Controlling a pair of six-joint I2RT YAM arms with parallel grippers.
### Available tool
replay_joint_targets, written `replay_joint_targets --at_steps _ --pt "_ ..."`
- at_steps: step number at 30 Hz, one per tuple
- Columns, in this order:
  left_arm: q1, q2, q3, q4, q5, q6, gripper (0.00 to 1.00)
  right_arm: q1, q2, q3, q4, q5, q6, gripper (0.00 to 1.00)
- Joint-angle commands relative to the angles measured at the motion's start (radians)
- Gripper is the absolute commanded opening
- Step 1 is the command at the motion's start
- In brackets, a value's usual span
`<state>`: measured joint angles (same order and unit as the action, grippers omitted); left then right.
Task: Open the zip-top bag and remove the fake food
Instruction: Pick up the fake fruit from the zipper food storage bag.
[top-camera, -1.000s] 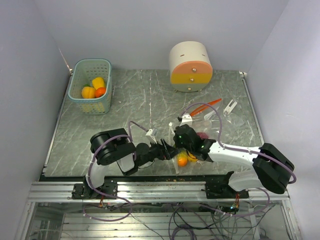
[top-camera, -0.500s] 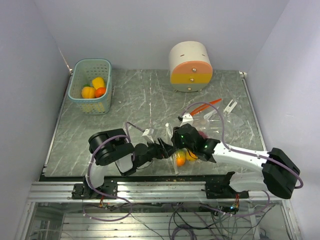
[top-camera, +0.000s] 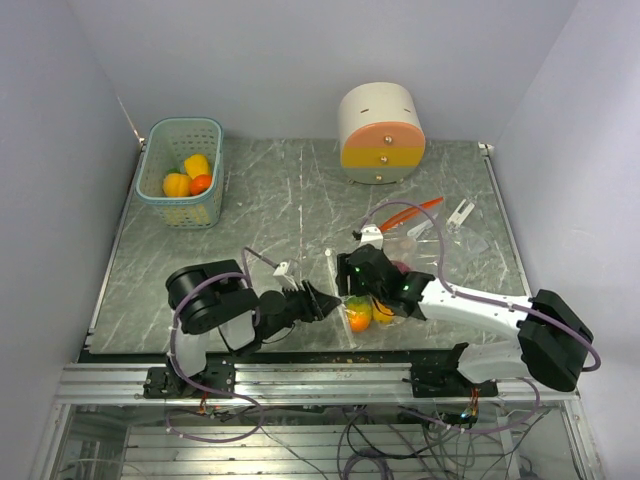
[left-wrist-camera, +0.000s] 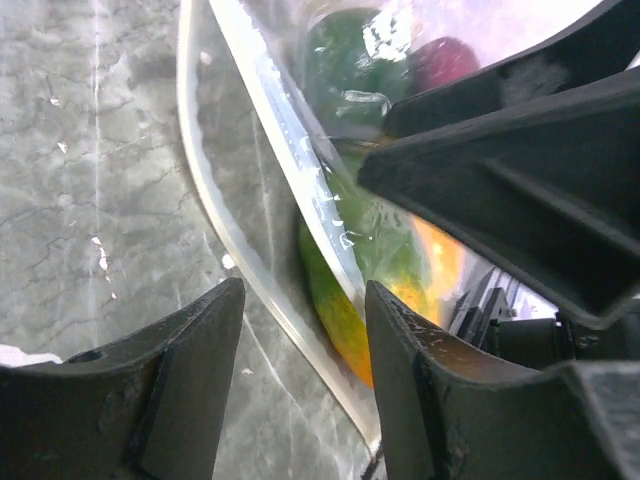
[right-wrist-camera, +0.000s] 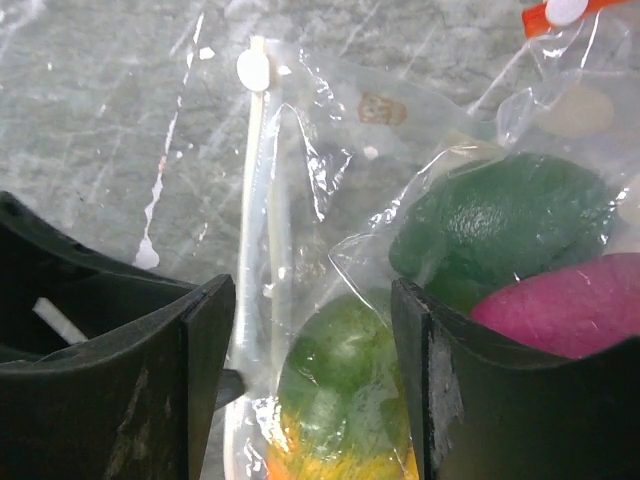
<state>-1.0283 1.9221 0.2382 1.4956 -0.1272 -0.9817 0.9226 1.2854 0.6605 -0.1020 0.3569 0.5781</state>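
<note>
Looks down from above and behind the arm bases (top-camera: 190, 380) in the top external view, taking in the whole table (top-camera: 300, 200) from the basket (top-camera: 184, 122) at far left to the round container (top-camera: 381, 132) at the back. Looks forward past the fingers of the left gripper (left-wrist-camera: 303, 290) in the left wrist view, very close to the zip-top bag (left-wrist-camera: 290, 140), and down between those of the right gripper (right-wrist-camera: 312, 285) in the right wrist view, equally close. Shares across all three the bag's zip edge and the fake food (right-wrist-camera: 340, 390) behind it.
</note>
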Motion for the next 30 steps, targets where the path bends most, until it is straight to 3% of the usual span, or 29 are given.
replay_joint_targets --at_steps 1,6,11,15,19,24,30 --pt "0.001 -0.105 -0.053 0.232 -0.012 0.067 0.65 0.036 0.013 0.027 -0.035 0.053 0.026 0.65" --pt "0.002 -0.225 -0.119 0.221 -0.040 0.103 0.82 0.128 0.032 0.041 -0.085 0.158 0.044 0.67" --pt "0.001 -0.299 -0.181 0.121 -0.120 0.097 0.73 0.209 0.112 0.097 -0.200 0.301 0.108 0.68" --pt "0.002 -0.316 -0.234 0.158 -0.171 0.099 0.69 0.250 0.190 0.152 -0.290 0.397 0.171 0.65" --pt "0.002 -0.354 -0.218 0.074 -0.162 0.103 0.69 0.267 0.261 0.204 -0.372 0.458 0.221 0.55" --pt "-0.003 -0.400 -0.193 -0.038 -0.177 0.113 0.71 0.274 0.292 0.246 -0.458 0.512 0.279 0.29" --pt "-0.026 -0.422 -0.136 -0.137 -0.177 0.120 0.68 0.275 0.187 0.191 -0.357 0.463 0.249 0.06"
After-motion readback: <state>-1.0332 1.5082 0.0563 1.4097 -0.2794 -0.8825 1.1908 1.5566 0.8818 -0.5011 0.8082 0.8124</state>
